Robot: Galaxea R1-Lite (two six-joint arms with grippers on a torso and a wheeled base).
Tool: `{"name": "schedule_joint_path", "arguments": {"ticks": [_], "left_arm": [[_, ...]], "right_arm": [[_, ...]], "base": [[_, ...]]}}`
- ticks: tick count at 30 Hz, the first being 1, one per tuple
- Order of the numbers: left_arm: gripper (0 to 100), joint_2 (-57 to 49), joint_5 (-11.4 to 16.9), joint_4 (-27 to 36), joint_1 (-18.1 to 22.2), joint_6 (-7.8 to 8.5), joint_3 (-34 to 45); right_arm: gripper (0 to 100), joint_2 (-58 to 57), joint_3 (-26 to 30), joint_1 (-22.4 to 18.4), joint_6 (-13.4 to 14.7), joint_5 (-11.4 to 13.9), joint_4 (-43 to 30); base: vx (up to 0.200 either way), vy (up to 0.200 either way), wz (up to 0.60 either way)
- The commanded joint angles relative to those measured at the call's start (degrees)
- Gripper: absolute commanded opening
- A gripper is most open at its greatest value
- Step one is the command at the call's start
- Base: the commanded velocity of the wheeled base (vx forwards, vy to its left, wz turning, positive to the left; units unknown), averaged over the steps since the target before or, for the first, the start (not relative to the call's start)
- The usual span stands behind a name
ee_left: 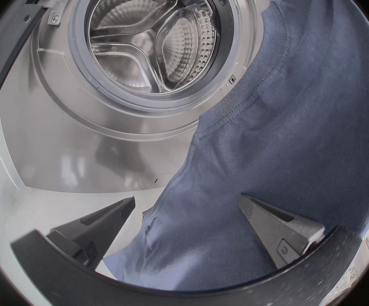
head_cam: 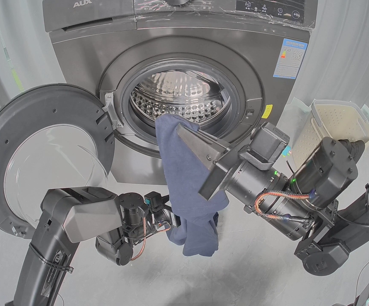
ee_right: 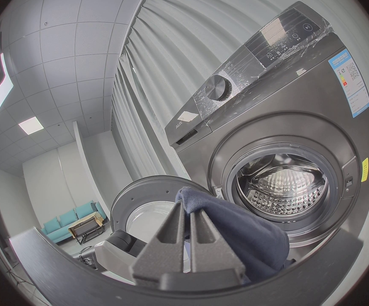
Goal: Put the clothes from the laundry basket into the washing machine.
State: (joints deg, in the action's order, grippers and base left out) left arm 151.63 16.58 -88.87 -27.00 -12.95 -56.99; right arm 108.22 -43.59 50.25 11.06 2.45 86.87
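Head view: we find the right pincer [head_cam: 180, 127] clenched on the top fold of the dark blue cloth garment [head_cam: 186, 179]. It holds that fold at the lower rim of the grey front-loading washing machine [head_cam: 86, 56] opening, probably to clear the lip. The rest hangs toward the floor.

Left wrist view: the left pincer [ee_left: 186, 199] is released, and hanging cloth fills the gap between its spread fingers.

Right wrist view: the fold sits pinched between the clenched fingers, facing the drum.

Blue garment [ee_left: 295, 128], hand [ee_left: 186, 199] spread wide — drum [ee_left: 150, 43] beyond
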Motion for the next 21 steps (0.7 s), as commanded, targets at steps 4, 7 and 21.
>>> {"name": "schedule_joint_path", "arguments": {"ticks": [4, 7, 21], "left_arm": [[100, 1.5, -1.6, 0.0, 0.8, 0.11, -2.0], [100, 0.8, -4.6, -0.2, 3.7, 0.73, -1.0], [100, -21.5, -4.7, -0.2, 4.1, 1.17, 18.6]], "right_arm": [[0, 1.0, 0.1, -0.5, 0.1, -0.3, 0.3], [0, 1.0, 0.4, -1.9, 0.0, -0.7, 0.1], [0, 4.1, 0.2, -4.7, 0.2, -5.3, -0.7]], "base": [[0.0, 0.0, 0.0], [0.0, 0.0, 0.0], [0.0, 0.0, 0.0]]}}
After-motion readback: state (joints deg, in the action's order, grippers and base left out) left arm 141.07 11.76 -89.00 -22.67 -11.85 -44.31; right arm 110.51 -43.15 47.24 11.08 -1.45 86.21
